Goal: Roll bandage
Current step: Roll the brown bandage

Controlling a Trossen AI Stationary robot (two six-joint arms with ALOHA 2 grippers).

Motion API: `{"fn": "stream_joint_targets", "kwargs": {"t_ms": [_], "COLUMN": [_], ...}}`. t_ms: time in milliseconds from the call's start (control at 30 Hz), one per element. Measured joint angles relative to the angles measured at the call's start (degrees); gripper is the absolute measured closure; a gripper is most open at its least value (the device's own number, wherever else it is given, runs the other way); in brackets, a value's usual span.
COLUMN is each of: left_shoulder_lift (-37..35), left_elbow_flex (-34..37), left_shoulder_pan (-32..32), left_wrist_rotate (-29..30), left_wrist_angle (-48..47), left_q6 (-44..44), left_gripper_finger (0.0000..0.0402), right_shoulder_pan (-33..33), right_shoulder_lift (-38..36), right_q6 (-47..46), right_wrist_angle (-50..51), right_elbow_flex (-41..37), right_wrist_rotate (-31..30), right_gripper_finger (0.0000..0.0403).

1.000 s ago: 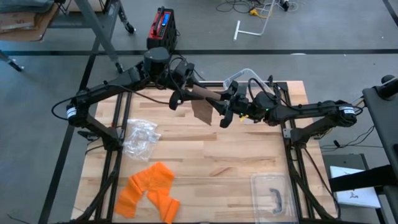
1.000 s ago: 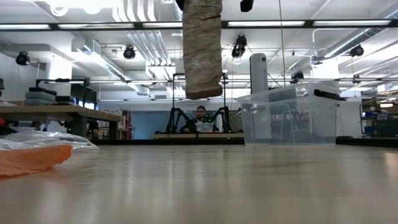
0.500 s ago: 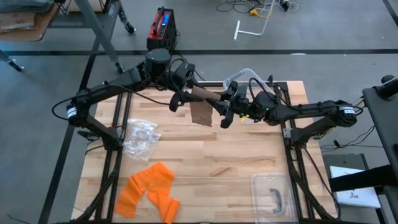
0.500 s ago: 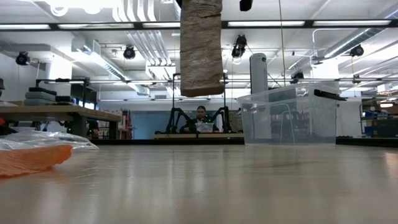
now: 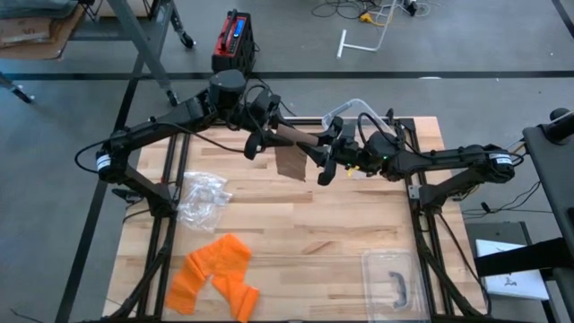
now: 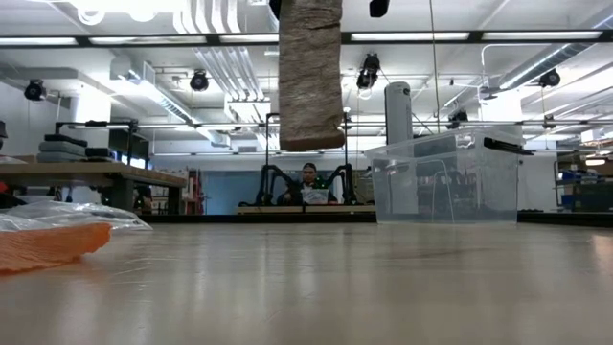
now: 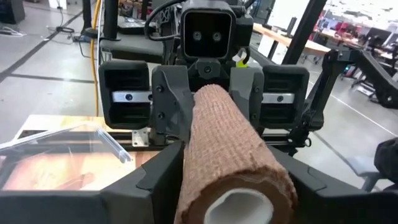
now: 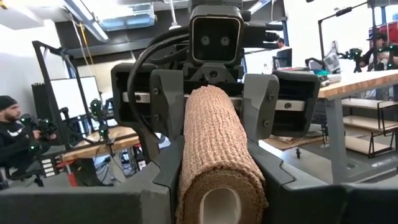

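Observation:
A tan bandage roll on a white core is held level above the table's far middle, between my two grippers. My left gripper is shut on its left end and my right gripper on its right end. A loose tail hangs down from the roll; in the low view the tail ends well above the tabletop. The roll fills the middle of the left wrist view and of the right wrist view. My left gripper pinches the roll's left end between its two fingers, which lie level along the roll's sides from the table's left. The roll is lifted clear and level. My right gripper pinches the roll's right end between its two fingers, level from the table's right, along the roll's sides. The roll runs straight on to the other gripper, and its tail hangs slack below.
A crumpled clear bag and orange bandages lie at the table's near left. A clear plastic box stands at the table's far edge, right of the middle; it also shows in the low view. People sit in the room behind.

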State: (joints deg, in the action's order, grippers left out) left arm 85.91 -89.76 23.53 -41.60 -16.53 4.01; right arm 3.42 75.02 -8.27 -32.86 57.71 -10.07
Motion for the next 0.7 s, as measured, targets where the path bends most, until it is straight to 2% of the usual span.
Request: {"fn": "stream_joint_targets", "kwargs": {"t_ms": [300, 567, 700], "left_shoulder_lift": [0.24, 0.26, 0.24], "left_elbow_flex": [0.0, 0.31, 0.31], "left_shoulder_pan": [0.0, -0.24, -1.07], "left_wrist_rotate": [-0.11, -0.22, -0.24], "left_wrist_angle": [-0.04, 0.02, 0.7], "left_q6": [-2.12, -8.21, -13.91], "left_gripper_finger": [0.0257, 0.0328, 0.0344], "right_shoulder_pan": [0.0, -0.04, -0.08], "right_shoulder_lift": [-0.03, -0.07, -0.87], "right_q6": [-0.73, -1.52, -4.97], "right_wrist_angle": [1.03, 1.27, 2.23], "right_elbow_flex": [0.02, 0.01, 0.02], "right_wrist_rotate": [-0.06, 1.0, 3.0], "right_gripper_finger": [0.0294, 0.0283, 0.0256]}}
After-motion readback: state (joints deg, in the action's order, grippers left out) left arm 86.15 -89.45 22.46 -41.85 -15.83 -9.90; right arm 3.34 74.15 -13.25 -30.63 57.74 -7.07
